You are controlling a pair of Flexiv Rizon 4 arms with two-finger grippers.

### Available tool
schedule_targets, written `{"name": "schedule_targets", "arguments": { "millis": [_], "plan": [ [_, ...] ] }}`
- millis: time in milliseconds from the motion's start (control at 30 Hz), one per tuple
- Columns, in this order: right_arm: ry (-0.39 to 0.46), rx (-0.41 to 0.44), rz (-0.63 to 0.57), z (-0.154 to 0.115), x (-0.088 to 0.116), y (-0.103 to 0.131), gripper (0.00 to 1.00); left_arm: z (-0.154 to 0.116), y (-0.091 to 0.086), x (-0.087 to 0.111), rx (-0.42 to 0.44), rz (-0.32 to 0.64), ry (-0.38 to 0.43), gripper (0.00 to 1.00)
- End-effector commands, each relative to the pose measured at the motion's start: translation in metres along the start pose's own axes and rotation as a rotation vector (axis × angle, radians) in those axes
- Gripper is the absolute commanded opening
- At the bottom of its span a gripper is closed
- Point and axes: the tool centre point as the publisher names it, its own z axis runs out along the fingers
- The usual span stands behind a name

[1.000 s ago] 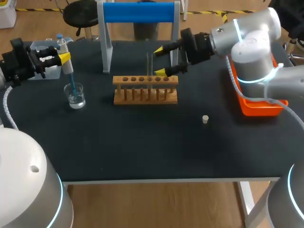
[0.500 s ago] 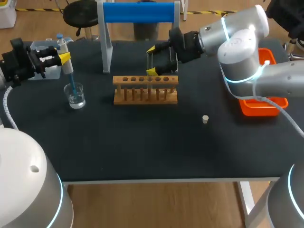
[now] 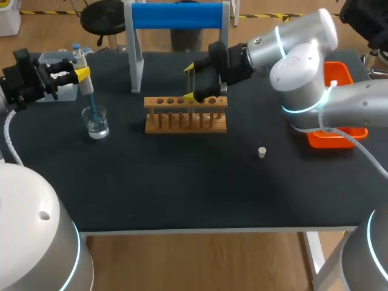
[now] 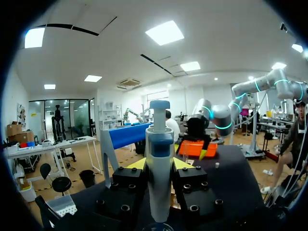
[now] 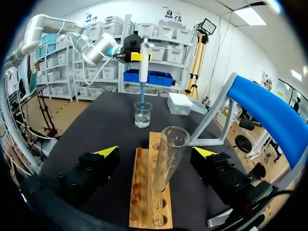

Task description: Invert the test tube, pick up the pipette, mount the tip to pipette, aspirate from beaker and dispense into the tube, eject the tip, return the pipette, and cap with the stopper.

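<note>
The test tube (image 5: 167,156) stands mouth-up in the wooden rack (image 5: 144,204), its foot hidden in a hole. From the head view it is only a thin glint, hard to pick out. The right claw (image 3: 192,82) brackets it, fingers wide and touching neither side, on an arm reaching in and slanting down from the right. The left claw (image 3: 82,73) grips the pipette (image 4: 159,173) upright, its blue tip (image 3: 91,104) dipping into the beaker (image 3: 97,124) — the left wrist view cuts that tip off. The stopper (image 3: 262,152) lies alone on the counter (image 3: 182,182).
</note>
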Motion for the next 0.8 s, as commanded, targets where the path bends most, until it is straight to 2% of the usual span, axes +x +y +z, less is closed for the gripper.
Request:
{"name": "schedule_targets", "arguments": {
  "millis": [33,800],
  "plan": [
    [-0.002,0.008,-0.003,0.0043,0.0002,-0.0006,1.0,-0.0008,-0.0005,0.0,0.0,0.0,0.002,0.0],
    [0.002,0.023,-0.008,0.0094,-0.005,-0.0046,1.0,-0.0008,-0.0005,0.0,0.0,0.0,0.002,0.0]
  ]
}}
